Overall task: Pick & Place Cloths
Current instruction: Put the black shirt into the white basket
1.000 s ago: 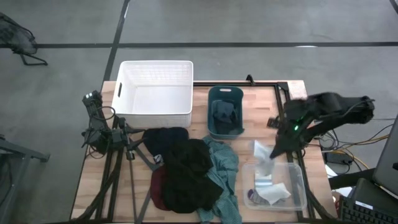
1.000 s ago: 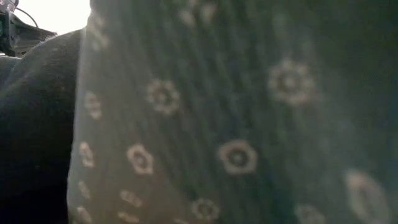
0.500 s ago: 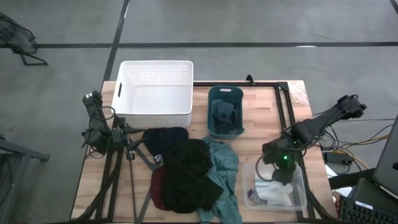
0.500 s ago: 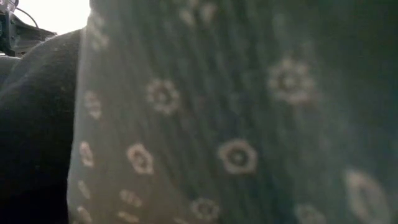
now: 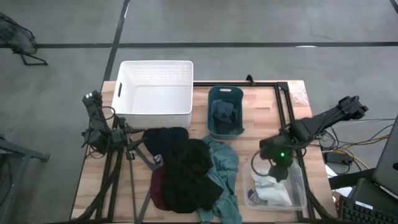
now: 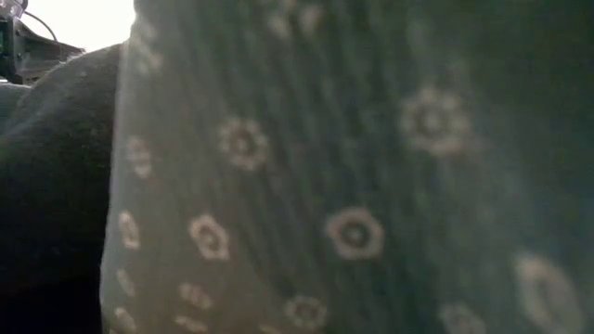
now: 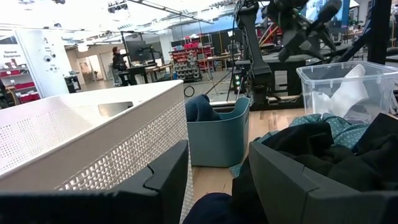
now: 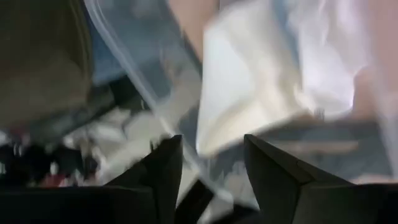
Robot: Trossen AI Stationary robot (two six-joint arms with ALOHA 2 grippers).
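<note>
overhead table view, low view pressed against teal cloth [image 6: 371, 186]

No legible text, label, brand, number or sign anywhere. Only a small blurred sign on the white wall panel [image 7: 12, 55] in the room far beyond the left arm's jaws, lettering too small to make out. Nothing printed on the bins or the fabrics apart from a flower pattern on the teal cloth [image 6: 353, 186] and a small white patch on the navy cloth.
</note>
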